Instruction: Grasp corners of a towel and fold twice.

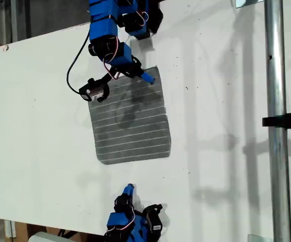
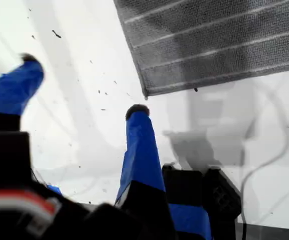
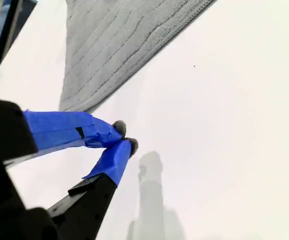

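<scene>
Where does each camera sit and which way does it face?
Exterior view: overhead, looking down on the table, towel and both arms.
First wrist view: on my first gripper, open, facing a towel corner.
Second wrist view: on my second gripper, shut, beside another corner.
All share the towel.

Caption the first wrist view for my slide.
My first hand, open above the white table, one blue fingertip just short of the striped grey towel's corner.

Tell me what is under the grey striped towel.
The grey striped cloth towel lies flat on the white table, which shows all around it. No bump suggests anything beneath, but the part of the table it covers cannot be seen.
</scene>
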Robot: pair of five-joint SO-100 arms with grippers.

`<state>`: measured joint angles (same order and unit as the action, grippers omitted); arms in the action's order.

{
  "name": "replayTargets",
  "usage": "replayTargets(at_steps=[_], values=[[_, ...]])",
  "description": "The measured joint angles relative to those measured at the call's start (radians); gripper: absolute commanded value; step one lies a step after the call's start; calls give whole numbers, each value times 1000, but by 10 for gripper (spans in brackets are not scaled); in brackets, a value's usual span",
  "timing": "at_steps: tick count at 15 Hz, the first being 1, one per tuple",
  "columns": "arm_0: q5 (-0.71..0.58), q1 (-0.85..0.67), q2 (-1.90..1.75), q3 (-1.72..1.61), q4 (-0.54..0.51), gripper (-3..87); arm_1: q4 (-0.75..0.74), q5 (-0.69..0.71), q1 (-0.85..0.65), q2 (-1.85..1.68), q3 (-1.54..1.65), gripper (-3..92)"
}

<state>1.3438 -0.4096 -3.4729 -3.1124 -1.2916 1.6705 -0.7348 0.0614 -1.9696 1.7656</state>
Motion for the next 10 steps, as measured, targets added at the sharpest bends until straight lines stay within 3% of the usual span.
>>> replayTargets(at_steps=[4,10], values=[[0,0,0,0,0,3,-95,-87,-5,-25,245,454],[0,0,0,0,0,3,-479,-178,-29,-3,635,430]])
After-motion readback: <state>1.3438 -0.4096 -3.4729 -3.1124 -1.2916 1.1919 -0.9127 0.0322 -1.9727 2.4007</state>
